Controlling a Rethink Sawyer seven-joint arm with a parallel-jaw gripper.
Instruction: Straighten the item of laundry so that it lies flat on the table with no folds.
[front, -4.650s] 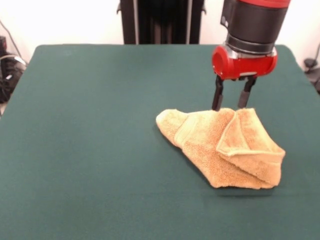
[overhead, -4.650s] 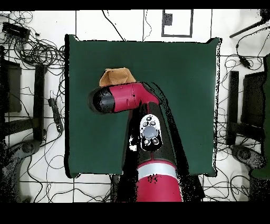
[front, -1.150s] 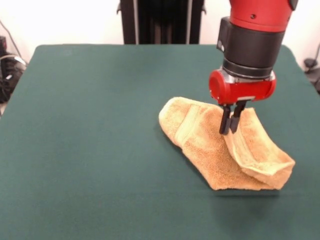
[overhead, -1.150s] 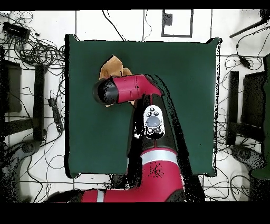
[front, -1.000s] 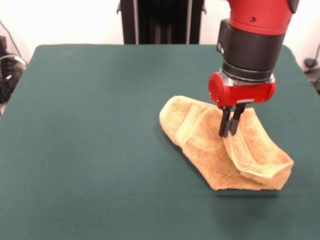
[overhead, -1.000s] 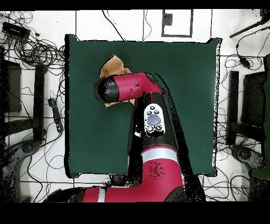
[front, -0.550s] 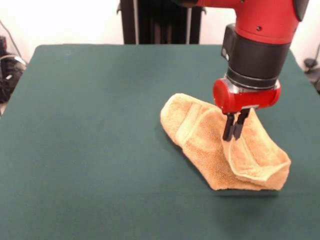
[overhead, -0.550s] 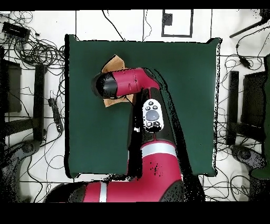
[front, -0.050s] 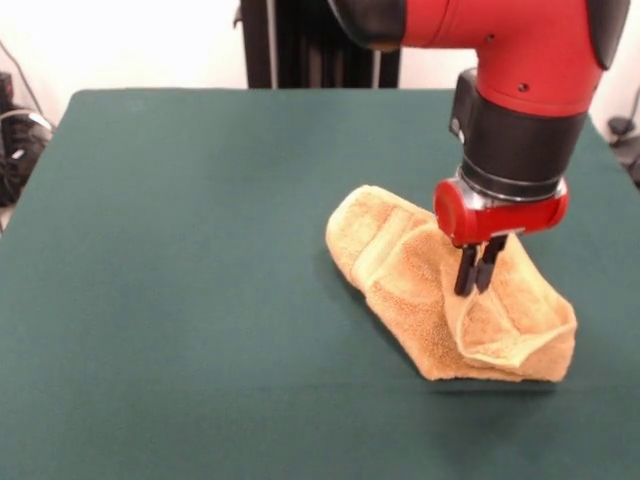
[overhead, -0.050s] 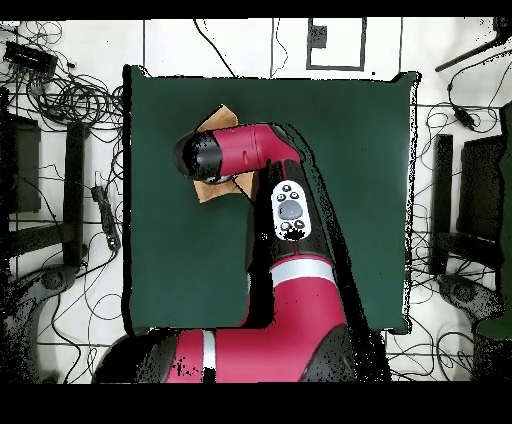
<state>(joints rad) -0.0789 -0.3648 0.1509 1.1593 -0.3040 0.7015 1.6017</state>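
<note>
The item of laundry (front, -0.050s: 415, 275), an orange-tan terry towel, lies folded and bunched on the right half of the dark green table (front, -0.050s: 180, 260). Its right part is doubled over into a raised flap. My gripper (front, -0.050s: 474, 288) is shut on the upper edge of that flap and holds it slightly lifted. In the overhead view the arm's wrist covers most of the towel (overhead, -0.050s: 212, 190); only tan corners show above and below it, and the gripper itself is hidden there.
The red and black arm (overhead, -0.050s: 285, 260) stretches from the bottom of the overhead view across the table (overhead, -0.050s: 350, 150). Cables and stands surround the table on the floor. The towel sits close to the table's right edge in the front view.
The gripper, shut on the towel's flap, has moved toward the camera and slightly right, dragging the flap with it. The fold has drawn in and the towel's left end has shifted a little right.
</note>
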